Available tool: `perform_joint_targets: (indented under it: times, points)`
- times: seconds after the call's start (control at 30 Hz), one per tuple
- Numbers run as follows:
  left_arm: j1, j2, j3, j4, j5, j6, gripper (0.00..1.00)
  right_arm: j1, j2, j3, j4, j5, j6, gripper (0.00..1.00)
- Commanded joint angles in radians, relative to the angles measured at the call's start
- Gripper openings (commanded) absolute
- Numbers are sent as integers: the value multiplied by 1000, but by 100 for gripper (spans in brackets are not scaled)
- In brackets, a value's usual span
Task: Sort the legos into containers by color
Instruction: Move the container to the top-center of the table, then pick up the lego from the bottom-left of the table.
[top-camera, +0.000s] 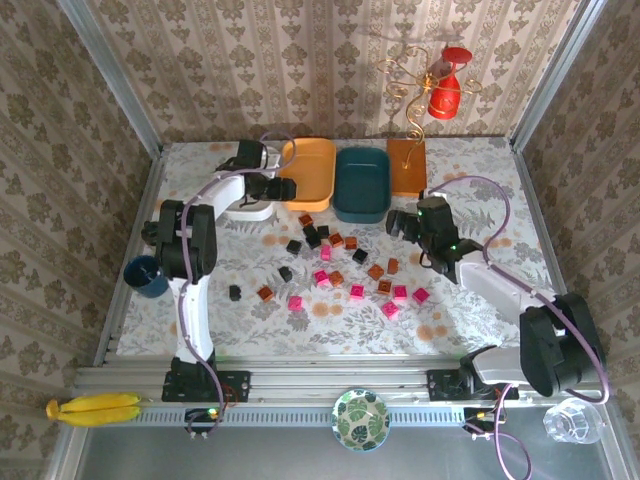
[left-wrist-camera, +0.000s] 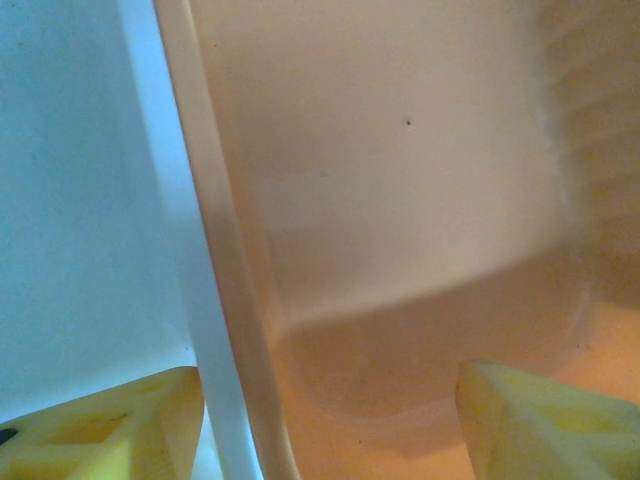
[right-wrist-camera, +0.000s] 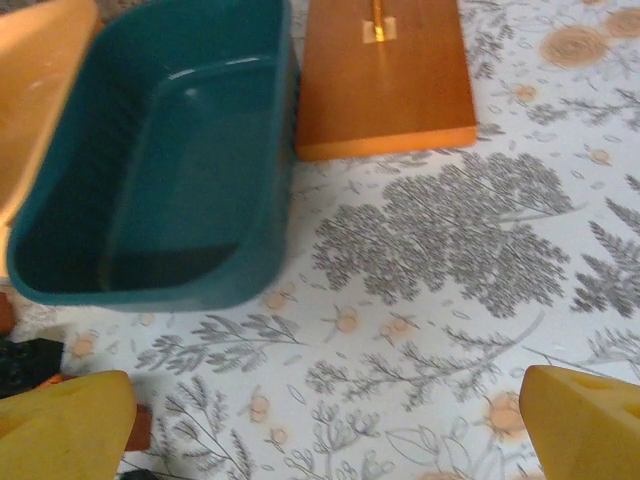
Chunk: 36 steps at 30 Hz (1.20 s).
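Note:
Several legos lie loose mid-table: black (top-camera: 294, 245), pink (top-camera: 356, 291) and orange-brown (top-camera: 337, 240). At the back stand the white tray (top-camera: 245, 210), the orange-yellow tray (top-camera: 315, 165) and the dark teal tray (top-camera: 360, 185). My left gripper (top-camera: 283, 188) hangs low where the white and orange-yellow trays meet. Its jaws are open astride the orange-yellow tray's rim (left-wrist-camera: 225, 260), one finger (left-wrist-camera: 110, 430) over the white tray (left-wrist-camera: 80, 200), and hold nothing. My right gripper (top-camera: 404, 224) is open and empty above bare cloth, just right of the teal tray (right-wrist-camera: 150, 170). A black lego (right-wrist-camera: 25, 360) lies by its left finger.
A flat orange-brown board (top-camera: 406, 165) with a gold wire stand (top-camera: 412, 85) sits right of the teal tray. A dark blue mug (top-camera: 146, 276) stands at the left edge. On the front rail lie a banana (top-camera: 92, 408), a patterned bowl (top-camera: 361, 419) and a glass (top-camera: 575, 421).

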Motion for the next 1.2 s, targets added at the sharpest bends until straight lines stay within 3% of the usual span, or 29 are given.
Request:
perform_joint_targets:
  times: [0.0,0.17,0.4,0.53,0.67,0.8,0.97,1.17]
  points:
    - [-36,-55,-45,45,21,-40,68,-8,34,44,-34,-47,-16,100]
    - [-50,-96,-113,86,-10,-76,69,-16,46,63,-60,-52,-30,100]
    - [-40,-177,-140,119,-123,-81,83,-3,-14,20,-120,-49,-20,99]
    - [-37,-286,-198,188,-191,-80,87,52,-55,-20,-200,-12,-14,97]
    - [-47,-453,-341,216,-235,-97,88,106,-93,-44,-280,-6,23,91]
    - [-59,-651,-622,226,-297,-181,87,178,-117,-51,-305,-1,29,90]
    - [-84,-924,-909,35,-412,-265,87,207,-122,-41,-250,-32,-20,91]
    - [-89,-1129,-1065,-164,-478,-366,88,217,-77,-20,-144,-130,-66,92]
